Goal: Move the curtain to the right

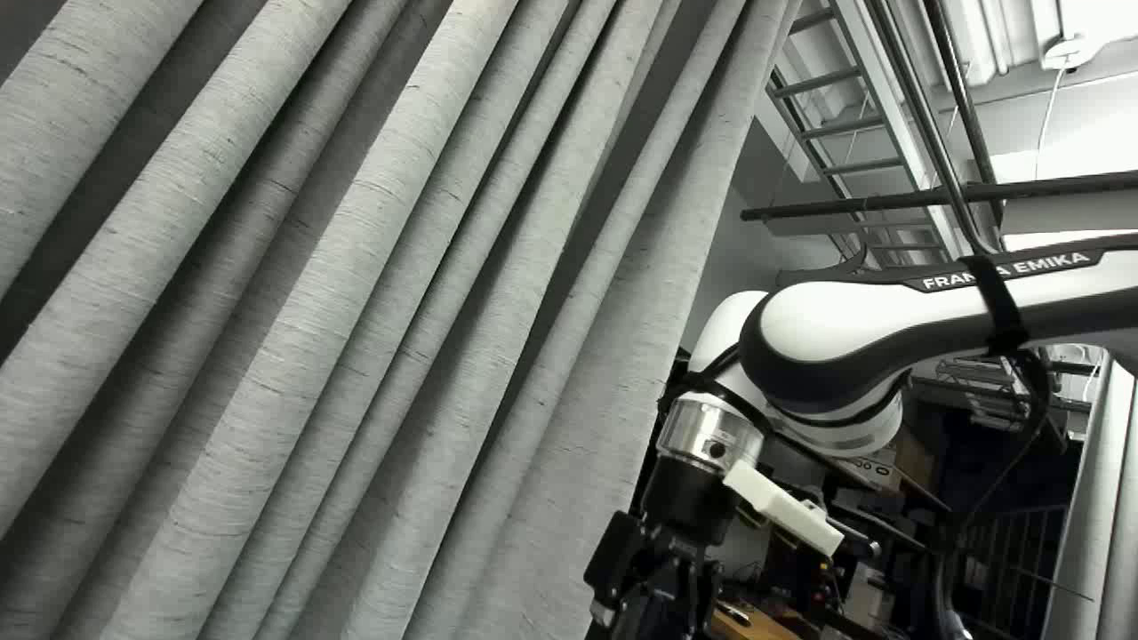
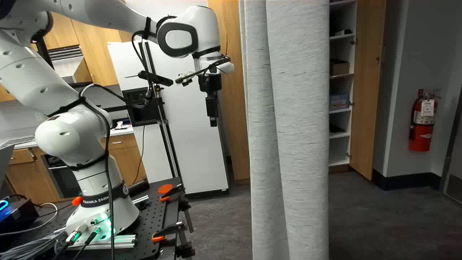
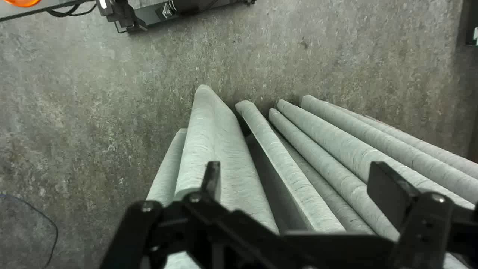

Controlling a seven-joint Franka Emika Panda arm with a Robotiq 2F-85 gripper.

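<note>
The curtain is a huge light grey drape with long deep pleats. It fills the left and middle of an exterior view and hangs upright in an exterior view. In the wrist view the curtain runs down to the floor behind the jaws. My gripper is open, its two black fingers wide apart with no cloth pinched between them. In an exterior view the gripper points down, left of the curtain in the picture. In an exterior view the gripper shows at the curtain's edge, its fingertips cut off.
The black perforated bench bears the arm's base, with orange-tipped clamps on its edge. A white fridge stands behind the arm. An open shelf cupboard and a red fire extinguisher stand beyond the curtain.
</note>
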